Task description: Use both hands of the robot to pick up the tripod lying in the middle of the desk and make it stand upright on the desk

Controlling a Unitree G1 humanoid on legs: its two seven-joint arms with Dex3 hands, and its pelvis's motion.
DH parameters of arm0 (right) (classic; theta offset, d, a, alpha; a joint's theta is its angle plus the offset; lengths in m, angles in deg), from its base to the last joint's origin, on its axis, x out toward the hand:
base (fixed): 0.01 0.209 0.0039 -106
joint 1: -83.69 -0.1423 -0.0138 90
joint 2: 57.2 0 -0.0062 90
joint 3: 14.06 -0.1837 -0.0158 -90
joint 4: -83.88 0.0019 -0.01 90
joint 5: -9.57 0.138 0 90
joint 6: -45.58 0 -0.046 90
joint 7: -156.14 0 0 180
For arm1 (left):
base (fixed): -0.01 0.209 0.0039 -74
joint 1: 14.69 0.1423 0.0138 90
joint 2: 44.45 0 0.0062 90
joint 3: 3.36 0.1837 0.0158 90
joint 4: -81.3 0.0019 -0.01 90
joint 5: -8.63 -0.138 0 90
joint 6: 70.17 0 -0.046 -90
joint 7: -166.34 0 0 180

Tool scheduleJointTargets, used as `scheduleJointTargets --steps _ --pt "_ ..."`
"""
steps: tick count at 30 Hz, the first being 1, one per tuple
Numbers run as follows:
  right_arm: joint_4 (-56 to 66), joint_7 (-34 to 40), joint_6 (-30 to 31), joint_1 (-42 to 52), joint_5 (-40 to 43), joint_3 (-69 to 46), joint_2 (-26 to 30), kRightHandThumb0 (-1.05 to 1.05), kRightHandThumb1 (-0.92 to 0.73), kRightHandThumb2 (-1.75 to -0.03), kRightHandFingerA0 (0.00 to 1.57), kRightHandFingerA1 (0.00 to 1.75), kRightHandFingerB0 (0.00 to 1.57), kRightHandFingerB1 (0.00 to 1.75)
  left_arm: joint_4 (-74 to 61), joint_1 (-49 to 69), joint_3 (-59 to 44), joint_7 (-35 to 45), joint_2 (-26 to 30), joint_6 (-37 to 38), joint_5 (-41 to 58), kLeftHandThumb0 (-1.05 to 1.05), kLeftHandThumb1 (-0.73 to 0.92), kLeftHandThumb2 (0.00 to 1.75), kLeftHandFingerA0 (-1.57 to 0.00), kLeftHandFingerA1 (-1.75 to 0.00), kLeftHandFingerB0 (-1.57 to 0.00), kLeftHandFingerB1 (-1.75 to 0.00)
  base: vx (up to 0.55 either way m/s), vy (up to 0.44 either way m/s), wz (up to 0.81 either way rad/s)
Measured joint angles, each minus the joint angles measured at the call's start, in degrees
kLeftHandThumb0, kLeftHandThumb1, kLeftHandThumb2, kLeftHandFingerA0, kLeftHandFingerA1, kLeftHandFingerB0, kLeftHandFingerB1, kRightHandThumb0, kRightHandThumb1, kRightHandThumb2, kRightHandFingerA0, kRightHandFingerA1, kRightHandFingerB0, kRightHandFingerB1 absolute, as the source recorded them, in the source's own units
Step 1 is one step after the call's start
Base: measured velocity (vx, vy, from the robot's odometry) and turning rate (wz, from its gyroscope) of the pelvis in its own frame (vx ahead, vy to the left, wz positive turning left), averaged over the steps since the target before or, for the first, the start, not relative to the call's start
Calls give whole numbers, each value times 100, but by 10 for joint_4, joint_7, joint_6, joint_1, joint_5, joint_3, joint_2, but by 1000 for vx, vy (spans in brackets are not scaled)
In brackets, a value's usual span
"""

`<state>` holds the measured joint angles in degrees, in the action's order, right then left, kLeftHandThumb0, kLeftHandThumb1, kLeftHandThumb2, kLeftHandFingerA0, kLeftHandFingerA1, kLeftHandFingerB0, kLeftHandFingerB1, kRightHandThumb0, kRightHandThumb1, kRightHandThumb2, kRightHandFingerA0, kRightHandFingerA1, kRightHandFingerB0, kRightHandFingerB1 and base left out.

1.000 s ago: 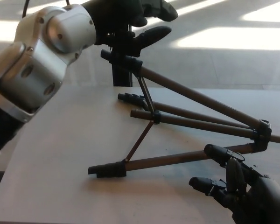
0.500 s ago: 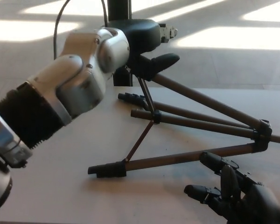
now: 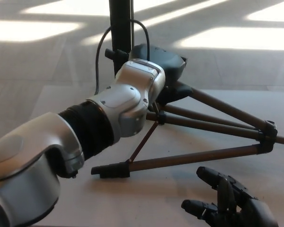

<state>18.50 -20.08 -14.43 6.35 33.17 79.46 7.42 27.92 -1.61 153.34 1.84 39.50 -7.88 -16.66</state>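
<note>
The tripod lies on the light desk [image 3: 47, 99] with its brown legs spread. The near leg [image 3: 189, 157] ends in a black foot [image 3: 110, 170], and the far leg [image 3: 227, 109] runs to a black clamp [image 3: 266, 135] at the right. My left arm reaches across from the lower left. My left hand [image 3: 162, 64] lies over the tripod's far leg, near its foot end, and hides part of it. My right hand [image 3: 227, 208] is open at the bottom right, just in front of the near leg and not touching it.
A black upright pole [image 3: 120, 33] with a cable [image 3: 102, 52] stands behind the desk's far edge, right by my left hand. Beyond it is sunlit floor. My white left forearm [image 3: 123, 101] covers the desk's left middle.
My left hand has come down from beside the pole to the tripod's far leg, near its foot end, and the forearm now lies across the desk. My right hand has drawn slightly lower. The tripod has not moved.
</note>
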Motion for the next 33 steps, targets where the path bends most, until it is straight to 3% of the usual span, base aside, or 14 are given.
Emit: scheduleJointTargets --steps 10,11,13,14,15,21,24,25,26,28,30,31,32,33 --pt "-12 7 -3 7 -10 5 -15 -85 -81 -65 60 96 60 58 65 -1 64 -59 -24 20 -63 -99 56 97 0 -6 -11 -6 0 0 0" --pt "-12 8 -3 7 -10 5 -16 -88 -61 -94 60 91 58 64 70 -1 70 -64 -24 22 -70 -100 57 99 0 0 -8 -8 0 0 0" --pt "-14 9 -3 7 -11 5 -17 -88 -61 -94 60 91 58 64 78 -4 82 -76 -24 26 -83 -100 57 99 0 0 -8 -8 0 0 0" --pt "-14 9 -3 7 -11 5 -17 -85 -81 -65 59 96 60 60 81 -6 86 -80 -24 28 -89 -90 65 60 0 -11 0 -30 0 0 0" --pt "-15 10 -3 7 -11 5 -17 -84 -80 -64 62 93 64 58 85 -8 91 -86 -23 30 -96 -87 49 88 0 -12 -11 -21 0 0 0" --pt "-16 14 -3 7 -14 3 -18 -85 -78 -64 64 95 63 58 105 -21 120 -117 -10 42 -135 -85 48 84 0 -14 -3 -17 0 0 0" --pt "-17 18 -3 7 -15 3 -18 -85 -79 -64 62 94 63 57 111 -24 128 -132 -5 46 -153 -72 39 78 0 -22 -6 -27 0 0 0" --pt "-17 19 -3 7 -16 3 -18 -85 -79 -64 61 93 62 56 115 -24 130 -138 -5 48 -160 -36 36 92 -2 -53 0 -51 0 0 0" --pt "-17 20 -3 6 -17 3 -18 -85 -78 -64 61 94 62 56 118 -24 131 -146 -6 49 -165 -56 40 75 -15 -55 -6 -44 0 0 0" --pt "-18 21 -3 6 -17 2 -18 -85 -78 -64 61 94 63 57 123 -24 132 -160 -7 51 -173 -51 55 56 -23 -55 -9 -36 0 0 0" --pt "-19 23 -3 5 -18 1 -18 -84 -78 -64 62 93 64 57 131 -24 132 -175 -11 55 -185 -53 54 56 -23 -52 -10 -36 0 0 0" --pt "-19 23 -4 5 -19 0 -18 -85 -77 -64 61 95 64 57 134 -24 132 -181 -13 56 -188 -62 39 78 -14 -56 -2 -40 0 0 0" --pt "-19 24 -5 5 -19 0 -18 -85 -77 -64 61 95 64 57 139 -24 132 -188 -17 59 -194 -62 39 78 -14 -56 -2 -40 0 0 0" --pt "-20 26 -6 4 -20 -2 -18 -86 -78 -64 60 96 63 56 144 -24 130 -197 -22 61 -202 -39 34 92 0 -52 0 -53 0 0 0"
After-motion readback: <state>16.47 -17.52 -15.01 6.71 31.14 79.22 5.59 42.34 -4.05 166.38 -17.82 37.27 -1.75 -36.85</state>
